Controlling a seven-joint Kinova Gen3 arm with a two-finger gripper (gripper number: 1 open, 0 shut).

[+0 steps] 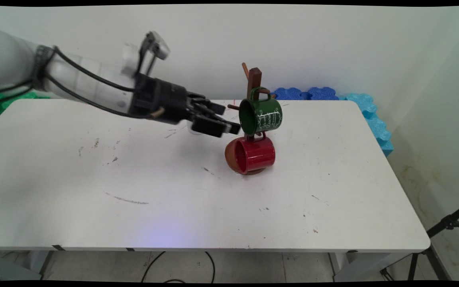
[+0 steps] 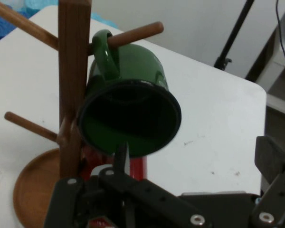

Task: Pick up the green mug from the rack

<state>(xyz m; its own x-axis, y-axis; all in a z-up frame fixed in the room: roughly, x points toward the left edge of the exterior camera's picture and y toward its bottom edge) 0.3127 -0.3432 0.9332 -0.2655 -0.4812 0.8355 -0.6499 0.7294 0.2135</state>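
We see the gripper [image 1: 229, 121] hanging above the white table [image 1: 173, 191], its fingers spread and holding nothing, just short of the green mug's [image 1: 261, 115] open mouth. That mug hangs by its handle on a peg of the wooden mug tree [image 1: 254, 77], which stands a little to the right of the table's middle. In the hand view the green mug [image 2: 130, 118] fills the centre, with the tree's post [image 2: 73, 85] at its nine o'clock. Below it, at the green mug's six o'clock, a red mug [image 1: 253, 154] hangs just over the tree's round base [image 2: 35, 190]. Blue foam mats [image 1: 369, 111] lie beyond the far right corner.
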